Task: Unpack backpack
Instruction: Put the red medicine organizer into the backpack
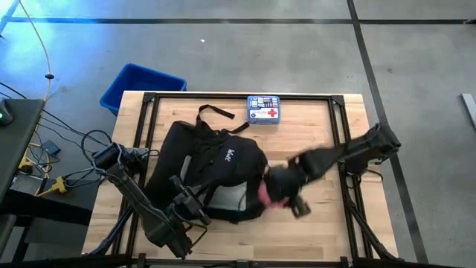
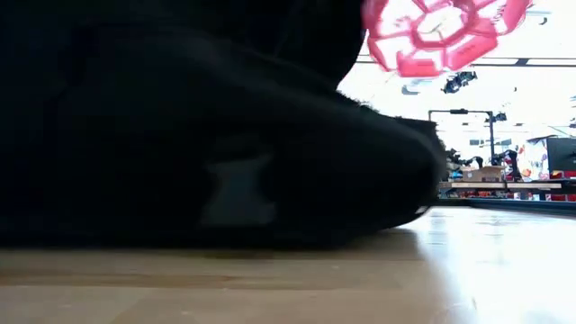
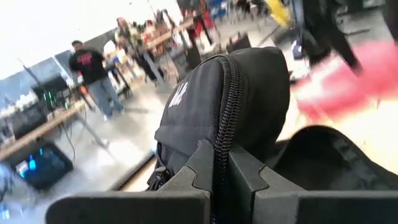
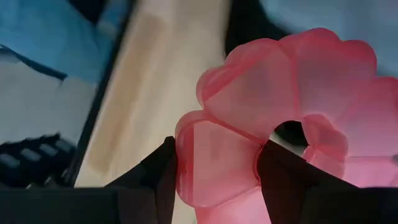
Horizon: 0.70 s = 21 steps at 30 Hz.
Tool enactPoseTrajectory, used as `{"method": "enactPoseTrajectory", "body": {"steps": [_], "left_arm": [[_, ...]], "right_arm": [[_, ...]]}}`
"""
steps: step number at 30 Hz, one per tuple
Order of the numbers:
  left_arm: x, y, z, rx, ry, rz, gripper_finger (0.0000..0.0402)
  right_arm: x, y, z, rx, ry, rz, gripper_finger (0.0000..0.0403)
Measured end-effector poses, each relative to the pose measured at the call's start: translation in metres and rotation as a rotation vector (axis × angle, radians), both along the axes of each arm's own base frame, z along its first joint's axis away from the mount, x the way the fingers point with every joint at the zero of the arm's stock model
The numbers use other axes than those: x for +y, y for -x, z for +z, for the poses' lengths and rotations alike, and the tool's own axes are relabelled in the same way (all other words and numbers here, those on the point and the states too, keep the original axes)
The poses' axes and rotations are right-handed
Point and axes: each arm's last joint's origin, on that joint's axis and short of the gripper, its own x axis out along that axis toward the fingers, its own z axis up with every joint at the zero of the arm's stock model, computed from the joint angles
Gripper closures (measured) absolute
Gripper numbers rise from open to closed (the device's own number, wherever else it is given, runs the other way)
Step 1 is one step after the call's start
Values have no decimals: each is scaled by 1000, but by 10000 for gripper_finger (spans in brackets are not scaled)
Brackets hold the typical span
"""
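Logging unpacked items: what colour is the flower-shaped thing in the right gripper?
Translucent pink flower-shaped thing, clearest in the right wrist view.

Open robotics lab / workshop floor, not a home.

Wooden table [image 1: 320, 119] in a black metal frame sits on a grey concrete floor [image 1: 297, 52] with dark tape lines. Loose cables [image 1: 67, 160] run left of the table, a blue plastic bin [image 1: 137, 85] at its far-left corner. Beyond the table: people [image 3: 90, 74] standing at long benches with gear, and bright overhead lighting.
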Motion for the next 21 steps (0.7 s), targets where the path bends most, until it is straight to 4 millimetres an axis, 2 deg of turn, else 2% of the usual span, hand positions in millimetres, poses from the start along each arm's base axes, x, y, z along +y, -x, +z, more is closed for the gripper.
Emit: {"method": "enactPoseTrajectory", "body": {"steps": [2,5,9,13,15,19,21], "left_arm": [[-5,0,6,7,-36,-20,401],[-14,2,11,48,-87,-53,401],[-23,3,14,78,-119,-81,401],[-23,2,13,110,-109,-79,401],[-22,2,13,114,-110,-77,401],[-21,1,13,124,-107,-74,401],[-20,1,13,131,-105,-73,401]], "right_arm": [[7,-12,-18,-55,28,10,248],[1,-35,-44,-108,112,-16,248],[-5,-76,-77,-240,108,-4,248],[0,-107,-89,-378,174,24,248],[1,-113,-89,-399,199,35,206],[2,-115,-85,-382,179,-13,53],[1,-112,-81,-331,181,-78,22]]}}
